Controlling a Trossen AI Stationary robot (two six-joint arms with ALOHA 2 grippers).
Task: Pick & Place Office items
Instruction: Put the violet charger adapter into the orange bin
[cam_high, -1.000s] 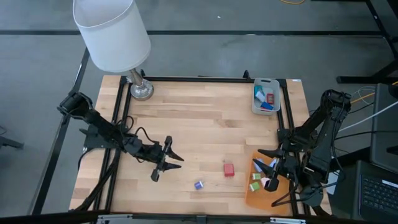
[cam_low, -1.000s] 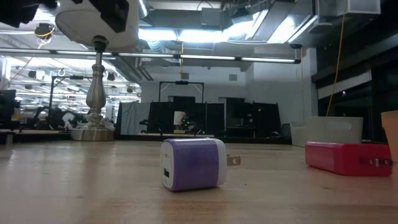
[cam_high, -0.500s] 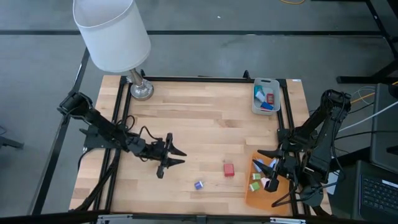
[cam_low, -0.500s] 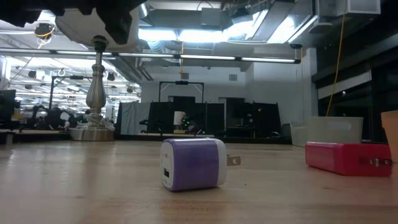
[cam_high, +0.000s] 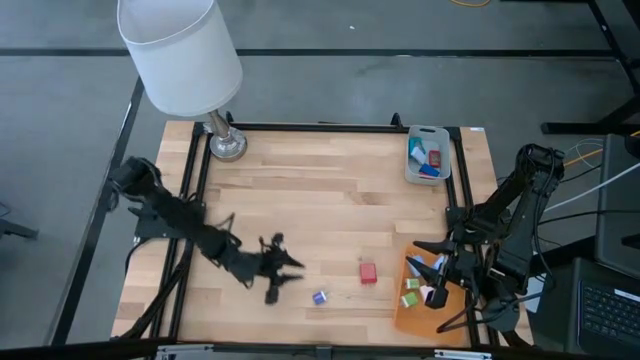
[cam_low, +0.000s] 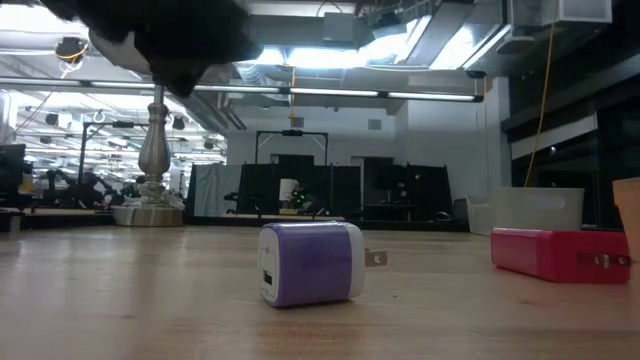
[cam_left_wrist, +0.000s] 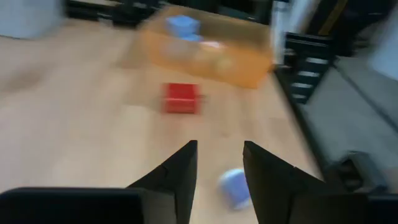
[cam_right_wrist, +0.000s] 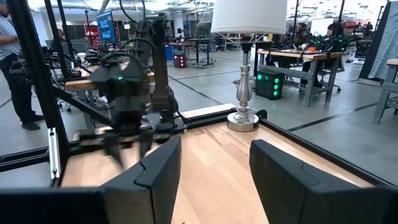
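Left gripper: the left gripper (cam_high: 283, 278) hangs over the wooden table (cam_high: 320, 190) near its front edge, fingers (cam_left_wrist: 180, 168) drawn in to a narrow gap with nothing between them.
Purple block: a small purple block (cam_high: 319, 297) lies on the wood just ahead of the left gripper's tips and slightly to one side — close, not touching.
Red block: a red block (cam_high: 368, 272) sits farther out beyond those tips, between the left gripper and the orange bin (cam_high: 402, 310).
Right gripper: the right gripper (cam_high: 432, 283) hangs over the orange bin at the table's front right corner; its fingers (cam_right_wrist: 155, 168) stand partly apart and empty.
Pieces in the bin: green, pink and blue blocks (cam_high: 412, 291) lie in the bin directly beneath the right gripper.
Tray: a grey tray (cam_high: 427, 168) at the table's far right edge — well away from both grippers — holds blue and red pieces (cam_high: 428, 159).
Lamp: a white-shaded lamp (cam_high: 183, 55) stands at the far left corner.
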